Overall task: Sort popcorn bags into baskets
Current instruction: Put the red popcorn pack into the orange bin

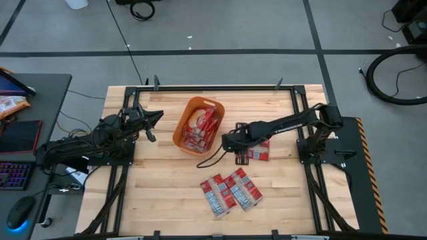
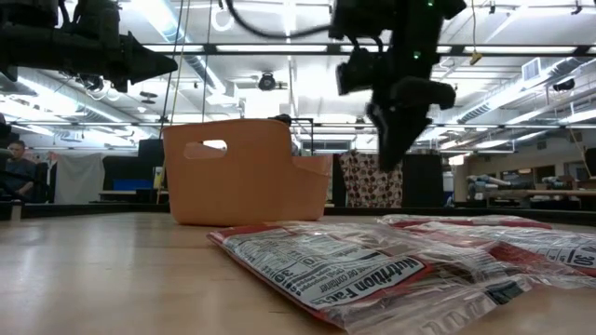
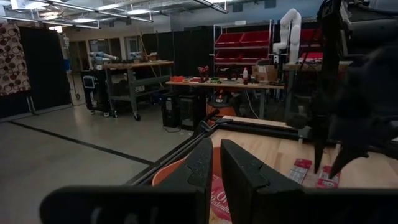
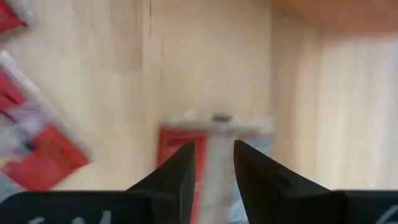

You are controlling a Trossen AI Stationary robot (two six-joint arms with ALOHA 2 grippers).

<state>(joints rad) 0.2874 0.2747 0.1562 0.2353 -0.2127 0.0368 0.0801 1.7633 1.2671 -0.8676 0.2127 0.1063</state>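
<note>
Right claw (image 1: 239,157) poised narrowly parted over popcorn bag (image 4: 214,155) right of basket (image 1: 189,111). Left claw (image 3: 214,163) nearly clenched, idle. Could've missed: thin flat packet.

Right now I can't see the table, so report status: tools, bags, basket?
Right tool open above a loose bag. Left tool shut, waiting beside the orange basket. Several bags inside, more bags loose on the table.
</note>
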